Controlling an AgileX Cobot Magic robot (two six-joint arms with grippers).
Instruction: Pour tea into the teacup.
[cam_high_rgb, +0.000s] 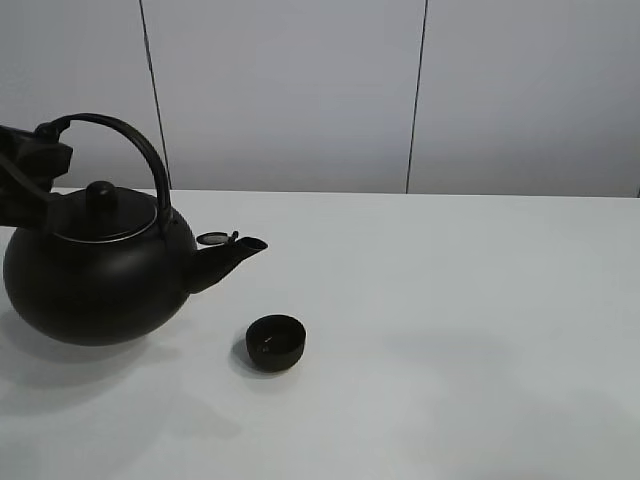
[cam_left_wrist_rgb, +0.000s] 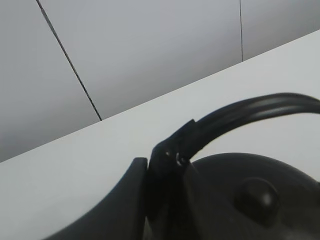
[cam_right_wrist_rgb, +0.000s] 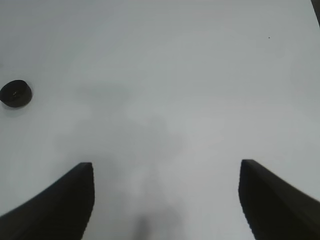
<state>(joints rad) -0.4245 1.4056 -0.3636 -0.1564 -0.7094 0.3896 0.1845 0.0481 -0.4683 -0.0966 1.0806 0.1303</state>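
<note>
The teacup (cam_high_rgb: 275, 342) is a small matte-black handleless cup standing on the white table (cam_high_rgb: 450, 330), just below and to the right of the kettle's spout (cam_high_rgb: 240, 250). The big black kettle (cam_high_rgb: 95, 280) is at the left, roughly level, its spout pointing right towards the cup. My left gripper (cam_high_rgb: 45, 150) is shut on the kettle's arched handle (cam_high_rgb: 140, 150) at its left end. In the left wrist view the gripper (cam_left_wrist_rgb: 167, 157) clamps the handle (cam_left_wrist_rgb: 260, 107). My right gripper (cam_right_wrist_rgb: 167, 200) is open and empty over bare table, with the teacup (cam_right_wrist_rgb: 16, 93) far off to one side.
A grey panelled wall (cam_high_rgb: 300, 90) stands behind the table's far edge. The small spout cap (cam_high_rgb: 212, 238) is flipped open. The right arm does not show in the exterior high view.
</note>
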